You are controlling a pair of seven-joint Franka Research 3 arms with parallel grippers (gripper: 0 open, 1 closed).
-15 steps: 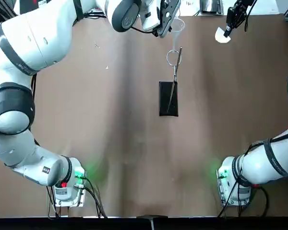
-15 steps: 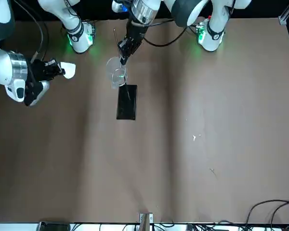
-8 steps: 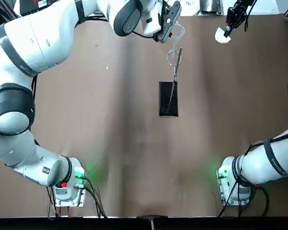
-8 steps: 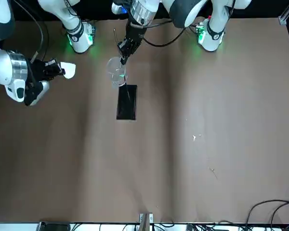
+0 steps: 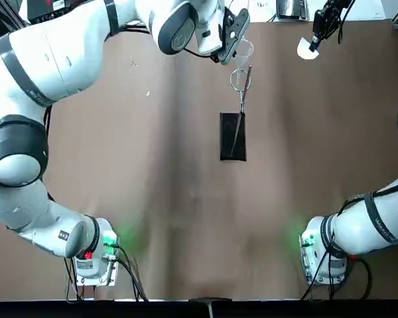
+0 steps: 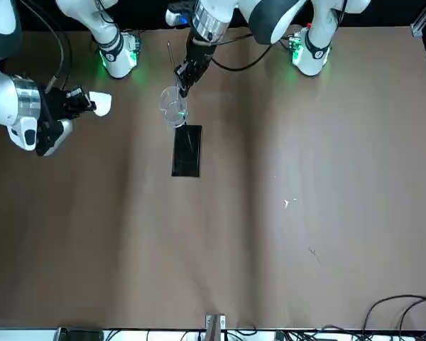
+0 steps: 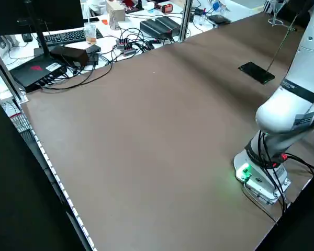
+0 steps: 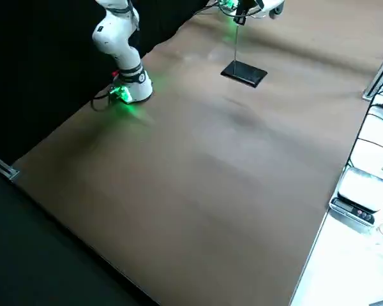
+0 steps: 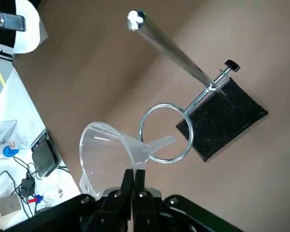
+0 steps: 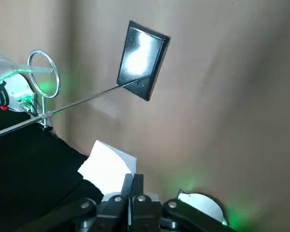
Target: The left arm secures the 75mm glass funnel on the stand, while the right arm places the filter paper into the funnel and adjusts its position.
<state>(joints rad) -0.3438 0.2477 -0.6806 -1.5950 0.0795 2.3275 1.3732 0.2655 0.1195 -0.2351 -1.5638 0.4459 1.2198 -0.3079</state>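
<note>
my left gripper, dark and two-fingered at the end of a white jointed arm with grey joint caps, is closed on the clear glass funnel, pinching it near the rim of its cone. i hold it near the small round wire ring of the stand, tilted, its thin stem pointing toward the ring. whether the stem's tip is inside the loop or only over it, i cannot tell.

the stand is a flat black rectangular base plate lying on the brown tabletop, with a thin metal rod rising from it; a short clamp arm with a black knob carries the ring out to the side of the rod.

my right gripper, just as dark and on a matching white arm, is closed too, on the folded white filter paper, by its edge, so that most of the sheet sticks out past my fingertips. this gripper is on the robot's right of the stand, near the table's far edge, and the paper is well apart from both the funnel and the ring.
</note>
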